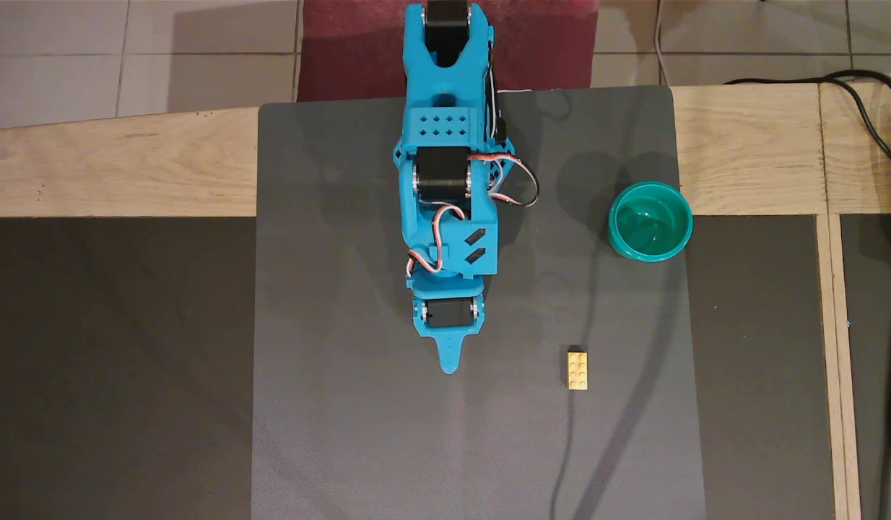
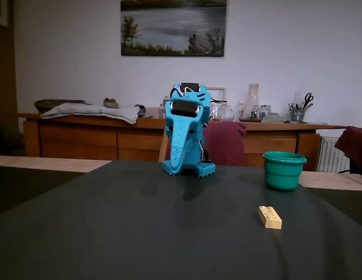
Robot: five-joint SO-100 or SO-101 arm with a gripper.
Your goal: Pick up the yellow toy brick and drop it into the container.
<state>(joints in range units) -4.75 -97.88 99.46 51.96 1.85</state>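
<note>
pincer [image 1: 449, 367]: closed, empty
brick [image 1: 577, 369]: 3 o'clock of pincer, overhead; long axis 12–6
cup [image 1: 650, 221]: 1 o'clock of brick

Overhead view: arm [image 1: 449, 144] elbow reaches the top edge; pincer [image 1: 449, 361] seen end-on, fingers overlap, jaw gap can't be read. Fixed view: pincer [image 2: 176, 160] folded down against the arm body, same problem. Mat [image 1: 474, 433] runs off the bottom edge. Yellow toy brick [image 2: 270, 216] studs too blurred to count in fixed view.
</note>
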